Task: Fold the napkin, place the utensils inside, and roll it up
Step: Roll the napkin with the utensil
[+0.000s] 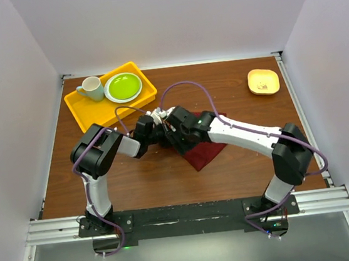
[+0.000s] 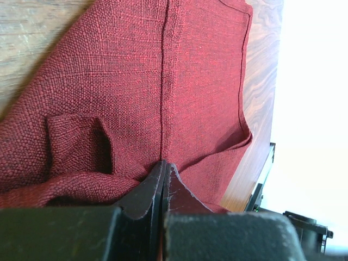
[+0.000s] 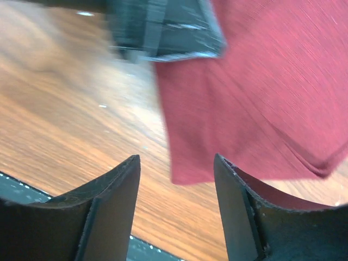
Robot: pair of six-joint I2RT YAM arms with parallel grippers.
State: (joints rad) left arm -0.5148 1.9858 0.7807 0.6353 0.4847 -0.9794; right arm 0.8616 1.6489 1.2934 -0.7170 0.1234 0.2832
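The dark red napkin (image 1: 205, 153) lies crumpled at the middle of the table, mostly hidden under both arms in the top view. My left gripper (image 2: 164, 166) is shut, its tips pinching the napkin (image 2: 190, 81) at a stitched hem where the cloth bunches up. The right gripper (image 3: 176, 160) is open with nothing between its fingers, hovering over the wood beside a corner of the napkin (image 3: 261, 98); this view is blurred. In the top view the left gripper (image 1: 161, 134) and right gripper (image 1: 176, 138) are close together. The utensils are out of view.
A yellow tray (image 1: 83, 106) at the back left holds a pale mug (image 1: 92, 88) and a green plate (image 1: 123, 86). A small yellow dish (image 1: 263, 81) sits at the back right. White walls enclose the table on three sides.
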